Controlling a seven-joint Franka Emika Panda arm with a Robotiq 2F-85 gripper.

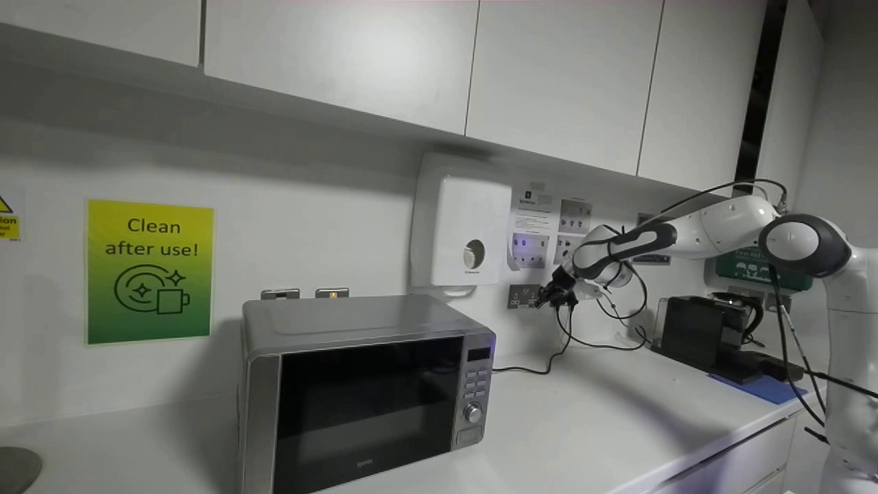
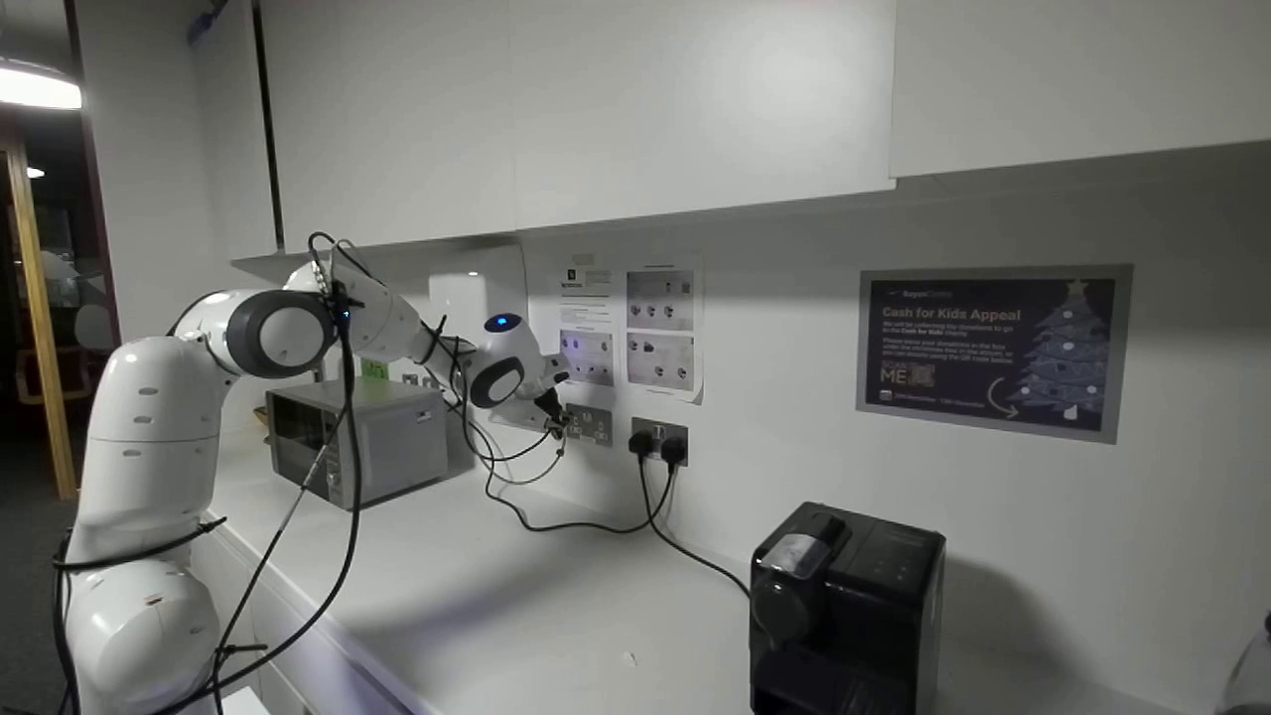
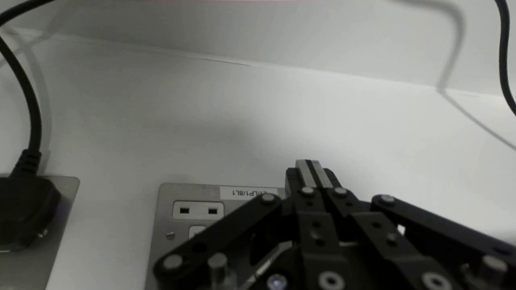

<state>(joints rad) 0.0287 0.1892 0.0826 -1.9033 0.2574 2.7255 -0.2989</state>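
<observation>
The wall is standing close ahead of the gripper, so pushing forward is risking a jam, sweeping sideways a snag. The counter is lying below, its front edge passing near seven o'clock in an exterior view; moving room is probably lying back from the wall. In an exterior view the microwave is bounding it at eight o'clock, the coffee machine at three. The gripper is standing narrow, nothing showing between its sides. In the wrist view the socket plate is sitting at its eight o'clock, contact unclear, a protruding plug at nine, a hanging black cable at two.
</observation>
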